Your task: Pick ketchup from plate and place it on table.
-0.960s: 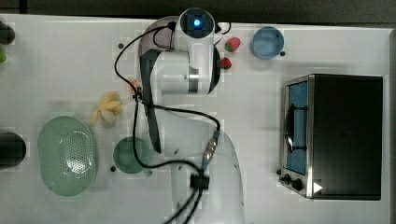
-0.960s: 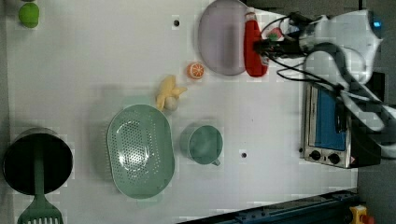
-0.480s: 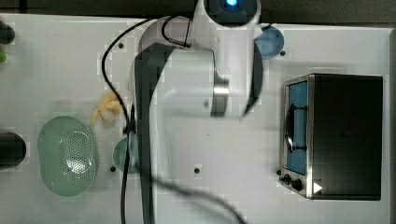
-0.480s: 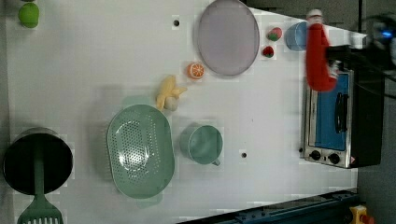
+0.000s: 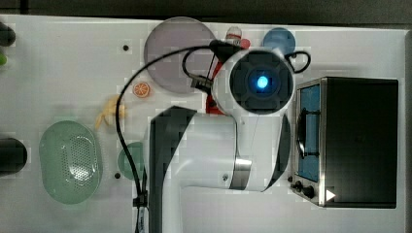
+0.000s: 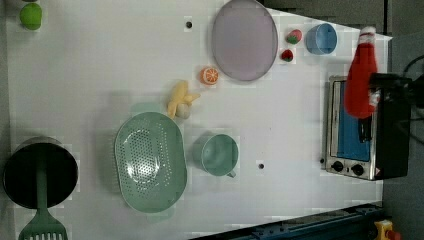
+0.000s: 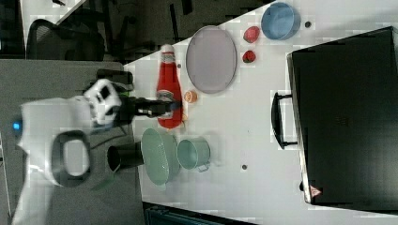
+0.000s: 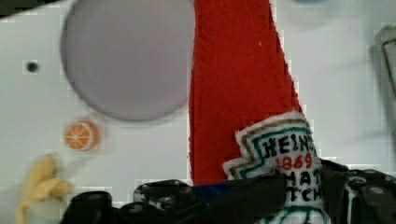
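The ketchup point(image 6: 360, 75), a red bottle with a whitish cap and a printed label, hangs well above the table point(image 6: 100, 60). My gripper point(image 6: 374, 94) is shut on its lower, labelled part. In the right view the gripper point(image 7: 169, 107) holds the ketchup point(image 7: 169, 79) beside the plate point(image 7: 211, 58). The wrist view has the ketchup point(image 8: 238, 93) close up, the black fingers point(image 8: 210, 196) across its label, and the plate point(image 8: 123, 60) bare below. The plate point(image 6: 244, 40) is pale lilac and has nothing on it. In the top view the arm hides most of the bottle; its cap point(image 5: 234, 33) sticks out.
A toaster oven point(image 6: 357, 135) stands at the left view's right. A blue bowl point(image 6: 321, 38) and two strawberries point(image 6: 294, 36) sit near the plate. An orange slice point(image 6: 209, 76), a banana point(image 6: 180, 97), a green basket point(image 6: 150, 160), a green mug point(image 6: 219, 155) and a black pot point(image 6: 40, 172) are also there.
The ketchup has been lifted off the plate and carried toward the left view's right, above the oven side. The plate now lies bare.
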`<action>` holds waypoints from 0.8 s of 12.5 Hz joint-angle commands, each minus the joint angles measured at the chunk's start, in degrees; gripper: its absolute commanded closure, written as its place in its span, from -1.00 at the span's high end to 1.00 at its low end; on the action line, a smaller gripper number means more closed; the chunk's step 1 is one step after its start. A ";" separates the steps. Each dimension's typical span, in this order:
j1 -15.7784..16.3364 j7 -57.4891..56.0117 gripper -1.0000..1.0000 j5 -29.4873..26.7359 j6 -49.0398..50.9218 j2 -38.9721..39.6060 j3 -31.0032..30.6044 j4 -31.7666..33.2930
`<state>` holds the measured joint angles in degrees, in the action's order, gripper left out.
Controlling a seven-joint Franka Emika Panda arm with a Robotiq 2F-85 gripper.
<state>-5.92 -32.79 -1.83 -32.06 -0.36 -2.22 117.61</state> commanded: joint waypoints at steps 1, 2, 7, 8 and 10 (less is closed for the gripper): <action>-0.22 3.10 0.17 0.31 -9.06 4.96 0.41 11.32; -0.19 3.09 0.17 0.30 -13.05 5.47 0.35 13.85; -0.05 3.13 0.17 0.30 -21.51 13.31 0.27 17.88; -0.01 3.12 0.17 0.30 -23.44 14.80 0.19 17.90; 0.00 3.13 0.17 0.30 -27.00 16.08 0.11 17.93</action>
<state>-5.51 -32.12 -1.73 -56.29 19.51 -1.95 137.64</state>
